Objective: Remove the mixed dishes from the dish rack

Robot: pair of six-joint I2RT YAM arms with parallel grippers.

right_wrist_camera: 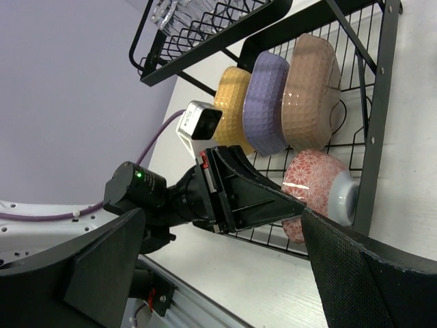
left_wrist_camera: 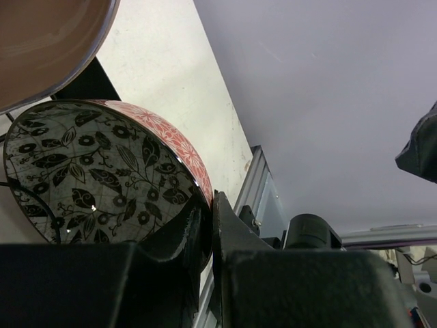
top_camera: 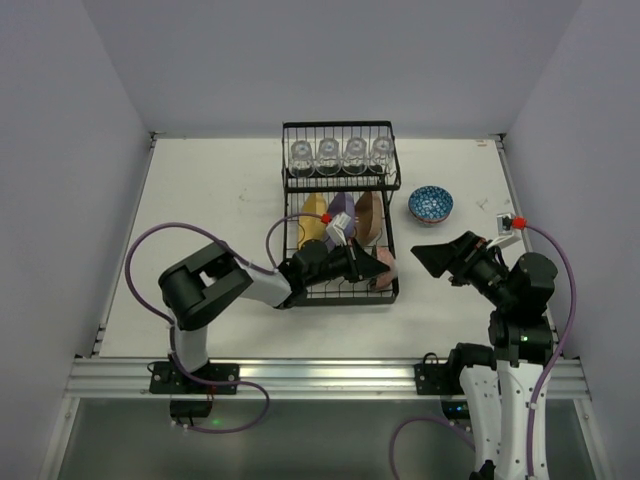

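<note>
Lying on its side at the 5 o'clock corner of the rack (top_camera: 338, 125), the red bowl (left_wrist_camera: 102, 171) is pinched by its rim in the left hand (left_wrist_camera: 212, 205); the right hand (top_camera: 432, 258), spread wide, is stationed at 3 o'clock

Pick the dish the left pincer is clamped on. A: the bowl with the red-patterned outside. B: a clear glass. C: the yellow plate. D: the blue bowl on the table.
A: in its own wrist view the left pincer pinches the rim of the red-patterned bowl.
</note>
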